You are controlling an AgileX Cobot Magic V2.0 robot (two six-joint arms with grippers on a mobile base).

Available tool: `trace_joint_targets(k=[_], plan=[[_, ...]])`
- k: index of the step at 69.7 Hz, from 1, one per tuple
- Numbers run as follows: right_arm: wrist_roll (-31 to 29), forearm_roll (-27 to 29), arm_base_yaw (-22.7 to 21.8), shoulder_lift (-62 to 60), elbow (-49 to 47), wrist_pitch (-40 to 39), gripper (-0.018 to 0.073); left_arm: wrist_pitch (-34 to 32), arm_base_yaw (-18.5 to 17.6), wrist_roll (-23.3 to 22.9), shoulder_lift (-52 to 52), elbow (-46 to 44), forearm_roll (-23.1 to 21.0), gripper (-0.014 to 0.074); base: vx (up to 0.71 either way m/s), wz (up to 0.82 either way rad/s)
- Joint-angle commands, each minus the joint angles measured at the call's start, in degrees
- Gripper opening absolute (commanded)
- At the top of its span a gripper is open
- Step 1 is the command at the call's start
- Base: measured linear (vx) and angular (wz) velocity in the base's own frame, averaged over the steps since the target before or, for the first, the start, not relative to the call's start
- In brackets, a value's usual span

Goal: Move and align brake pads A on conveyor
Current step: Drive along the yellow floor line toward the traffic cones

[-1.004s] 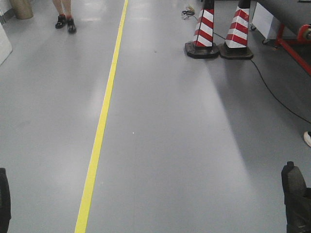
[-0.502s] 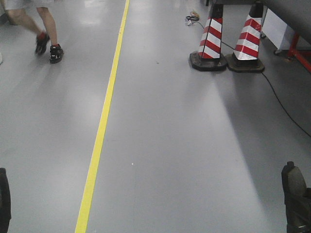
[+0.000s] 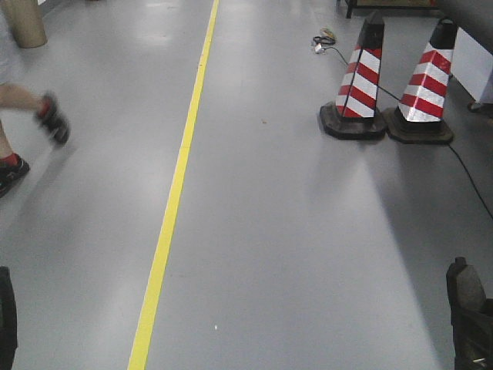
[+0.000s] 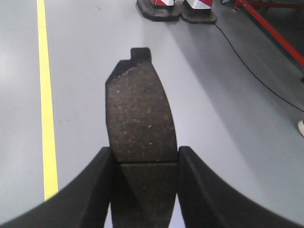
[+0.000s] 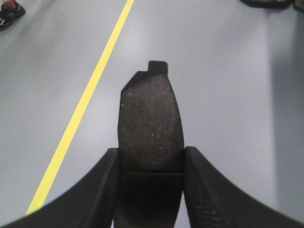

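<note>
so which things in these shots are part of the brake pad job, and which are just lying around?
Job:
- brake pad clamped in left gripper
- brake pad clamped in right gripper

Not the job:
- two striped cones
- yellow floor line
- black cable
- passer-by's feet

No conveyor belt surface visible.

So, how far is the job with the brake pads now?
Done: each tool already has a pad. In hand: the left tool is shut on one brake pad, the right tool on another brake pad, both above the grey floor. Left: the conveyor is in no view, so placing and aligning remain.
</note>
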Motion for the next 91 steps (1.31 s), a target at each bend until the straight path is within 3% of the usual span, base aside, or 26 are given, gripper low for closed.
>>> trace_joint_targets(k=[1, 91], plan=[[-0.7, -0.6, -0.1, 0.1, -1.6, -4.6, 0.0097, -5.2, -0.2, -0.2, 0.4, -1.7, 0.3, 0.0164, 0.59, 0.05], [-0.7, -0.6, -0.1, 0.1, -1.6, -4.6, 0.0097, -5.2, -0.2, -0.2, 0.4, -1.7, 0.3, 0.0164, 0.60, 0.01]])
